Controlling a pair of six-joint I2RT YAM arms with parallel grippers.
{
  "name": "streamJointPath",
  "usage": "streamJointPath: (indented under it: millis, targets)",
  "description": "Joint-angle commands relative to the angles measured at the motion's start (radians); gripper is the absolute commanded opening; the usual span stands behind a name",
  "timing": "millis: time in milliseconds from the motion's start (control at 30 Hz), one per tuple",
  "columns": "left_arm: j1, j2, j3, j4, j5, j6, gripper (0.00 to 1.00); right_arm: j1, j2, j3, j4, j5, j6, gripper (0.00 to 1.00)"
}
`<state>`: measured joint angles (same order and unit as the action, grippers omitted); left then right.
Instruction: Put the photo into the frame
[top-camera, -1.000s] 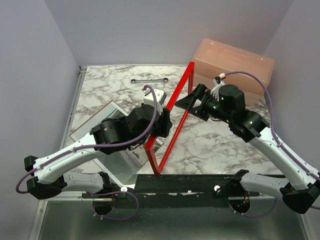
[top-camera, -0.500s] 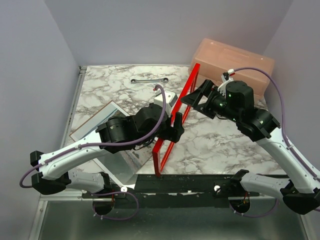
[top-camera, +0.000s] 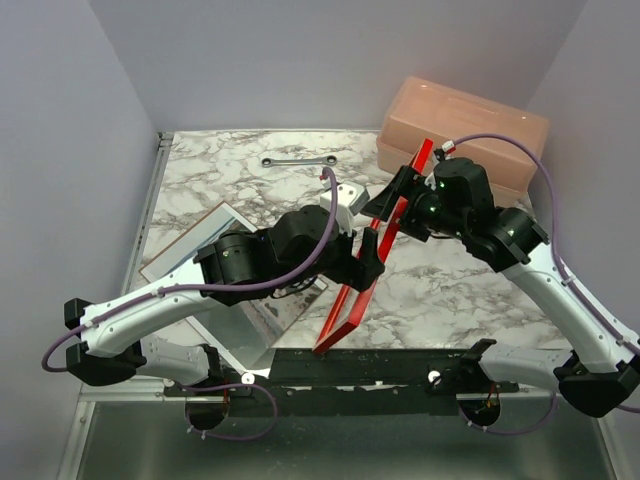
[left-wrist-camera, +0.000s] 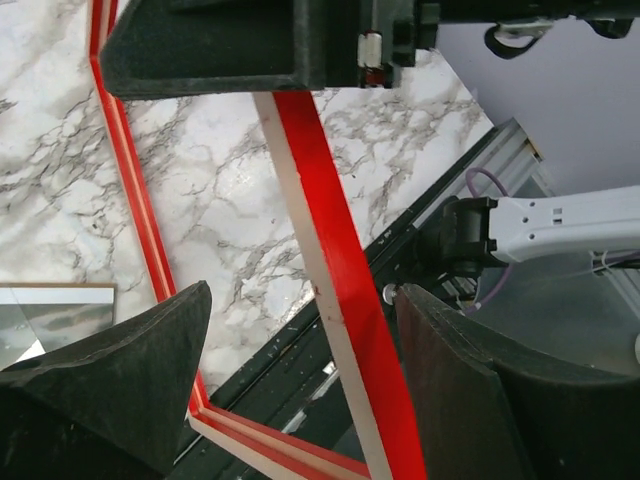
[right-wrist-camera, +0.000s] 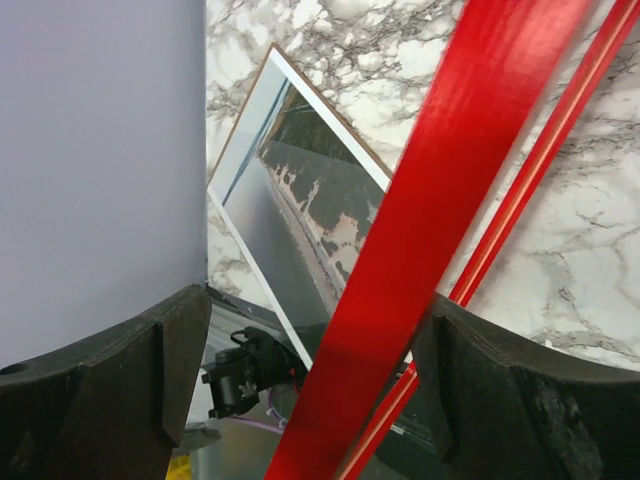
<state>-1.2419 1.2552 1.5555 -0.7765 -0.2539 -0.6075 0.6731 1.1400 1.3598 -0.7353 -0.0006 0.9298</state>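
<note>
The red frame (top-camera: 347, 300) stands tilted on its near corner on the marble table, its top leaning toward the back right. My left gripper (top-camera: 368, 268) is open around one frame rail (left-wrist-camera: 320, 180), which runs close to the right finger (left-wrist-camera: 470, 390). My right gripper (top-camera: 392, 200) is open around the upper rail (right-wrist-camera: 450, 150), which lies against its right finger (right-wrist-camera: 520, 400), with a wide gap on the other side. The photo (right-wrist-camera: 290, 190), grey-green with a white edge, lies flat at the left (top-camera: 200, 245), partly hidden under my left arm.
A pink plastic box (top-camera: 465, 125) stands at the back right, just behind the frame's top. A wrench (top-camera: 298, 160) lies at the back middle. The black rail (top-camera: 380, 365) runs along the table's near edge. Grey walls close in on both sides.
The frame has swung to the right and leans further over, its top now in front of the box. Both grippers moved right with it. The left jaws have widened.
</note>
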Motion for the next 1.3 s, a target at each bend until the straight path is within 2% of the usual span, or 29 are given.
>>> streamJointPath:
  millis: [0,233,333,400,733,900,1067,1267]
  targets:
    - [-0.007,-0.033,-0.015,0.059,0.090,0.037,0.77,0.000,0.022,0.085,-0.104,0.055,-0.051,0.80]
    - [-0.005,-0.125,-0.101,0.111,0.049,0.023,0.82,-0.001,0.050,0.146,-0.231,0.135,-0.117,0.44]
    - [0.010,-0.161,-0.153,0.109,0.021,0.000,0.84,0.000,0.050,0.147,-0.258,0.169,-0.136,0.24]
    - [0.035,-0.182,-0.192,0.102,0.023,-0.026,0.84,-0.001,0.049,0.140,-0.268,0.176,-0.154,0.19]
    - [0.300,-0.175,-0.466,0.116,0.251,-0.171,0.79,-0.001,0.035,0.053,-0.313,0.252,-0.185,0.19]
    - [0.373,-0.101,-0.585,0.157,0.326,-0.177,0.77,-0.001,0.027,0.005,-0.314,0.296,-0.197,0.19]
    - [0.440,-0.012,-0.701,0.273,0.449,-0.194,0.73,-0.001,0.025,-0.033,-0.302,0.307,-0.200,0.19]
    - [0.485,0.128,-0.730,0.357,0.555,-0.193,0.66,-0.002,0.027,-0.075,-0.278,0.297,-0.205,0.19]
